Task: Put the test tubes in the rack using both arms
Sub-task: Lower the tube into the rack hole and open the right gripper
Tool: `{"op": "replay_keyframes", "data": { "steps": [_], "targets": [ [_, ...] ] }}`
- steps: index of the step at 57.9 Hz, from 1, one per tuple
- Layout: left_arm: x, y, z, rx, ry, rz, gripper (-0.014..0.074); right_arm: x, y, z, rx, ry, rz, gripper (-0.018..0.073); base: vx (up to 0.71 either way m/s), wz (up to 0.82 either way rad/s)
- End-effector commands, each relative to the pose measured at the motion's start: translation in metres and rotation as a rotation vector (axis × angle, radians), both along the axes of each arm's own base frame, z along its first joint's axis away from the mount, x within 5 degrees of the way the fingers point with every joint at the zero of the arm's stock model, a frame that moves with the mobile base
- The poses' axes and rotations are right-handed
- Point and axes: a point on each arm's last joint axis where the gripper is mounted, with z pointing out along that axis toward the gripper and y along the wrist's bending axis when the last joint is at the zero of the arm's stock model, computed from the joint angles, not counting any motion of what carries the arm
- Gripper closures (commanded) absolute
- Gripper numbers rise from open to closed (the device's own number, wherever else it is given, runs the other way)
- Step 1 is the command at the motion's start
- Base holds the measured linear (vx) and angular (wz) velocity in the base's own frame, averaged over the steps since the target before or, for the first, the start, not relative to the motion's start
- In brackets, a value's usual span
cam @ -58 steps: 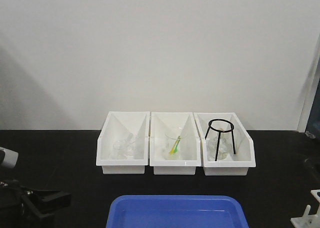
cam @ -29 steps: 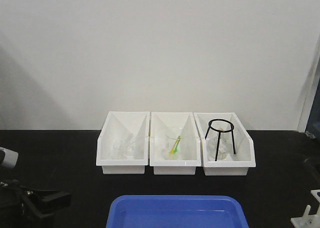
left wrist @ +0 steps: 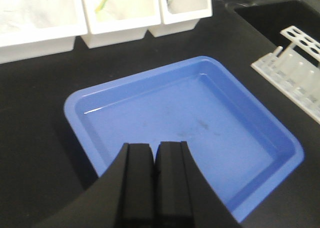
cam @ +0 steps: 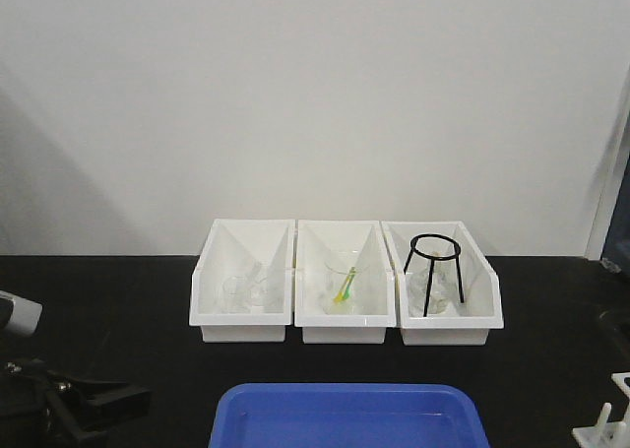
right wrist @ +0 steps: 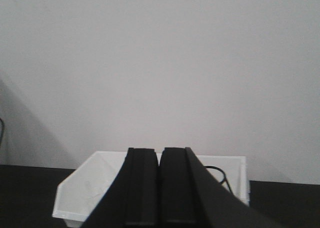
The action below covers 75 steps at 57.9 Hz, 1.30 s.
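Observation:
The white rack (cam: 605, 430) stands at the table's front right corner, partly cut off; in the left wrist view (left wrist: 295, 70) it lies to the right of the blue tray. My left gripper (left wrist: 155, 147) is shut and empty, to the left of the blue tray (left wrist: 200, 112); in the front view it shows low at the left (cam: 138, 401). My right gripper (right wrist: 159, 152) is shut and empty, held up and facing a white bin (right wrist: 85, 193); it is out of the front view. No test tube shows clearly.
Three white open-fronted bins (cam: 243, 315) stand in a row at the back, holding clear glassware, a yellow-green item (cam: 344, 290) and a black wire tripod ring (cam: 434, 271). The blue tray (cam: 345, 418) sits at the front centre. A sunken sink (left wrist: 280, 17) lies beyond the rack.
My left gripper has moved a little to the right, toward the blue tray, in the front view. My right gripper has moved well up. Nothing else has moved.

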Motion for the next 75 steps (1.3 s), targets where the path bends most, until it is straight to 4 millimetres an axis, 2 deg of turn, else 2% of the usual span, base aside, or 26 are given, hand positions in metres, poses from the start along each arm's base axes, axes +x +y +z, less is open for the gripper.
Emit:
{"op": "replay_keyframes", "data": {
  "steps": [1,10,17,24,32,41,56,75],
  "targets": [
    [-0.004,-0.002,0.013,0.017,-0.045,-0.045,0.0614,-0.017,0.02,0.018,-0.006,-0.031,0.073,0.0568,0.0,0.0],
    [-0.004,-0.002,0.013,0.016,-0.044,-0.046,0.0614,-0.038,0.052,0.011,-0.179,0.081,0.15,0.0568,0.0,0.0],
    [-0.005,-0.002,0.014,0.0,-0.032,-0.039,0.0614,-0.052,0.061,0.004,-0.33,0.152,0.132,0.0568,0.0,0.0],
    [-0.006,-0.002,0.014,-0.022,-0.011,-0.026,0.0612,-0.059,0.057,-0.002,-0.39,0.237,0.039,0.0568,0.0,0.0],
    [-0.005,-0.001,0.014,-0.031,-0.001,-0.01,0.0611,-0.06,0.044,-0.007,-0.412,0.328,-0.111,0.0568,0.0,0.0],
    [-0.001,0.003,0.014,-0.01,-0.017,0.048,0.0611,-0.056,0.036,-0.006,-0.412,0.328,-0.195,0.0568,0.0,0.0],
    [0.008,0.015,0.014,0.045,-0.061,0.197,0.0611,-0.052,0.036,-0.004,-0.338,0.307,-0.2,0.0566,0.0,0.0],
    [0.008,0.015,0.014,0.045,-0.062,0.198,0.0611,-0.052,0.037,-0.004,-0.323,0.306,-0.193,0.0566,0.0,0.0]
  ]
}}
